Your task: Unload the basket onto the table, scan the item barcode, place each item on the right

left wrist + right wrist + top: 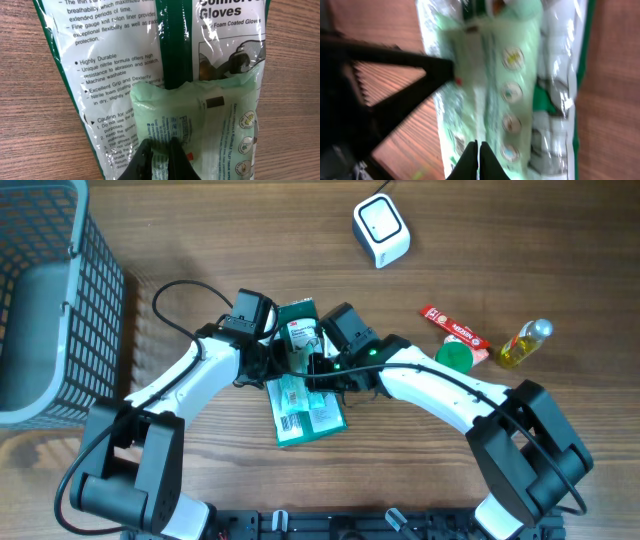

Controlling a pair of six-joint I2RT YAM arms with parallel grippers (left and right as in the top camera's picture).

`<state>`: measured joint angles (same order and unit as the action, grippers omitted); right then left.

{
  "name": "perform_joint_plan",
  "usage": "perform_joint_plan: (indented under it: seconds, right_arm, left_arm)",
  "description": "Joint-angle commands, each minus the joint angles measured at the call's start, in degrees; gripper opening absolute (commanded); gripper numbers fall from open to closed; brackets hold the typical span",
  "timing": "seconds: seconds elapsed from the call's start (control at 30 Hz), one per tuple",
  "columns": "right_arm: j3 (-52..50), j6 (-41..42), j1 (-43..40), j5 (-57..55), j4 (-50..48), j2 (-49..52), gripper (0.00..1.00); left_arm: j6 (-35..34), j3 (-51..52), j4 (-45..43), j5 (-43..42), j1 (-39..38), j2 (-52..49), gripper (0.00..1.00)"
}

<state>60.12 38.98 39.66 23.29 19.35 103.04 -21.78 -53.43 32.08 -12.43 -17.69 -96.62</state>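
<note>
A light green wipes pack (pixel 298 395) lies on a longer green and white gloves package (pixel 298 320) in the middle of the table. Both arms meet over it. My left gripper (pixel 280 365) is shut, and in the left wrist view its fingers (pixel 150 160) are at the left edge of the wipes pack (pixel 200 115). My right gripper (pixel 318 370) is shut too. Its fingertips are pressed together low over the pack (pixel 505 75), and blur hides whether they hold any film. A white scanner (pixel 381 230) stands at the back. No barcode shows clearly.
A grey wire basket (pixel 50 290) fills the left edge. At the right lie a red tube (pixel 452 332), a green cap (pixel 454 356) and a yellow bottle (pixel 526 344). A black cable (pixel 170 305) loops behind the left arm.
</note>
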Motion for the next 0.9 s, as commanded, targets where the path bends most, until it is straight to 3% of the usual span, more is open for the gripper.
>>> perform_joint_plan:
  seconds: [0.0, 0.47, 0.87]
  right_arm:
    - [-1.16, -1.20, 0.11, -1.90, -1.49, -1.16, 0.04]
    - [-6.62, 5.01, 0.15, -6.40, 0.57, -1.14, 0.04]
    - [-6.62, 5.11, 0.15, -7.19, 1.07, -1.14, 0.04]
  left_arm:
    - [-0.15, -0.04, 0.24, 1.86, -0.04, -1.66, 0.04]
    - [-0.15, -0.04, 0.22, 1.86, -0.04, -1.66, 0.04]
    - [-0.13, -0.07, -0.20, 1.84, -0.04, -1.64, 0.04]
